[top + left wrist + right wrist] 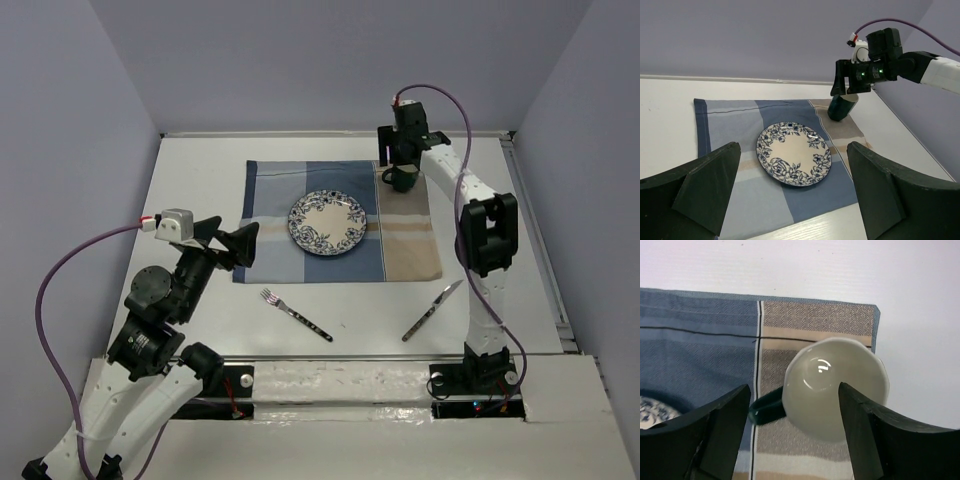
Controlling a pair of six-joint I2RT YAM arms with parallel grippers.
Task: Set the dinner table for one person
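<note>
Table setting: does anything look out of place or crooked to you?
Yes. The fork and knife lie slanted on the bare dinner table, off the plaid cloth, not beside the plate. Nothing looks spilled or broken.

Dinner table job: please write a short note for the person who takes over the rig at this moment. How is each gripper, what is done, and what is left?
Grippers: the left gripper is open and empty, hovering by the left edge of the cloth. The right gripper is open above the cup, not gripping it.
Done: cloth spread on the dinner table, plate at its centre, cup upright on its far right corner.
Left: fork and knife lie on the bare table before the cloth; they probably go beside the plate.
</note>
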